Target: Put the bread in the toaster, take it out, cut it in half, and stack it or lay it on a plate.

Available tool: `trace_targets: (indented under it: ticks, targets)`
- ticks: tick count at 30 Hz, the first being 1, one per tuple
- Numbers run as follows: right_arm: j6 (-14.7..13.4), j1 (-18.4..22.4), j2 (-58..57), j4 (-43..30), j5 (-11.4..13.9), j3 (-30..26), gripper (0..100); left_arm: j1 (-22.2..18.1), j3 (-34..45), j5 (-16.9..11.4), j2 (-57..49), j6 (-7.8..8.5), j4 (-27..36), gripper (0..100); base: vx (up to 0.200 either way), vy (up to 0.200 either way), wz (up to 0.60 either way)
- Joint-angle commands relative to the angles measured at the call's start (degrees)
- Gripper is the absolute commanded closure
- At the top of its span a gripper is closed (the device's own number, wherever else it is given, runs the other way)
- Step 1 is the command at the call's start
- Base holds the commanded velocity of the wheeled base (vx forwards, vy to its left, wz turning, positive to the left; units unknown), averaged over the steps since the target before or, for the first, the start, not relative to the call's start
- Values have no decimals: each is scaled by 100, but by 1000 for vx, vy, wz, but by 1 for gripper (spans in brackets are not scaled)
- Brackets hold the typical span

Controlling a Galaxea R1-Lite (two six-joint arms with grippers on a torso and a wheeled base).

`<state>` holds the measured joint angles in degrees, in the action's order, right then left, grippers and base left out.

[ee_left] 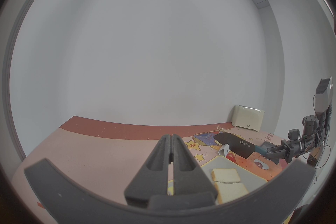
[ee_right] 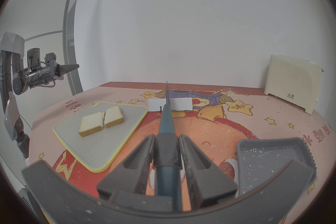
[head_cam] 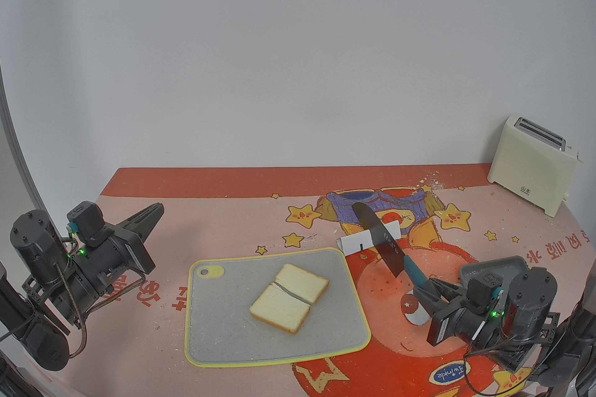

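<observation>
1. My right gripper [head_cam: 434, 289] pinches the knife [head_cam: 385, 243] by its handle, beside the tray [head_cam: 490, 267] at the table's front right.
2. My left gripper [head_cam: 152, 212], pressed together, hangs over the left edge.
3. The bread [head_cam: 289, 297], in two halves, lies on the board [head_cam: 217, 324].
4. The toaster [head_cam: 534, 172] stands at the far right corner.

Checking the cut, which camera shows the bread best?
The head view: it looks down on the bread, both halves and the cut between them plain. The right wrist view shows it from a low angle, farther off. The left wrist view shows it small, one half partly hidden.
</observation>
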<state>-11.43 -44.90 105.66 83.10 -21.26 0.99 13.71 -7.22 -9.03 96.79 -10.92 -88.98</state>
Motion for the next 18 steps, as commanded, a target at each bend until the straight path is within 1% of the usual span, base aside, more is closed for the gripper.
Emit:
trace_targets:
  ticks: [1,4,7,18]
  targets:
    - [1,-1,8,4,-1,-81,0,0,1,-2,6,20,-102,100,0,0,0]
    - [1,-1,8,13,8,-81,0,0,1,-2,6,20,-102,100,0,0,0]
    - [-69,-10,-1,57,-1,-81,0,0,10,-2,6,20,-102,100,0,0,0]
    - [-69,-10,-1,57,-10,-81,0,0,10,-2,6,20,-102,100,0,0,0]
